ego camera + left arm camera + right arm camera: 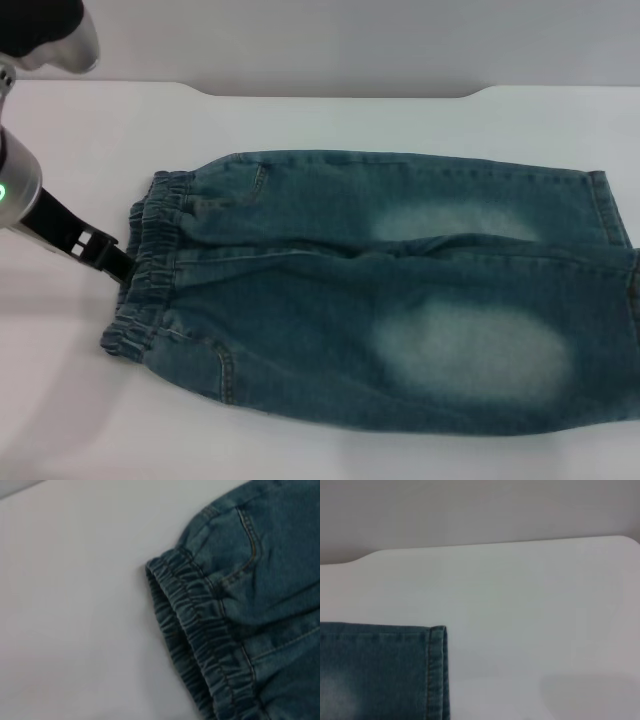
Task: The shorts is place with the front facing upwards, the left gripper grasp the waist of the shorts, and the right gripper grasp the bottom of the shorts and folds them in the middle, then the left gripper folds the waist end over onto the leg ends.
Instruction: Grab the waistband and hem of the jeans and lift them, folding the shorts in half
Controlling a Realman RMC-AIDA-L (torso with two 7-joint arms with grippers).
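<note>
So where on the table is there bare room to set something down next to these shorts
Bare table runs along the far edge, beyond the shorts, and past the leg hem on the right. The near-left corner below the waistband is free too. It is crowded at the waistband's left side, where the left gripper reaches in.

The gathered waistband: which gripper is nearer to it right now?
Left. The left gripper is at the waistband edge of the shorts; the right gripper is out of the head view, its camera over a leg hem.
</note>
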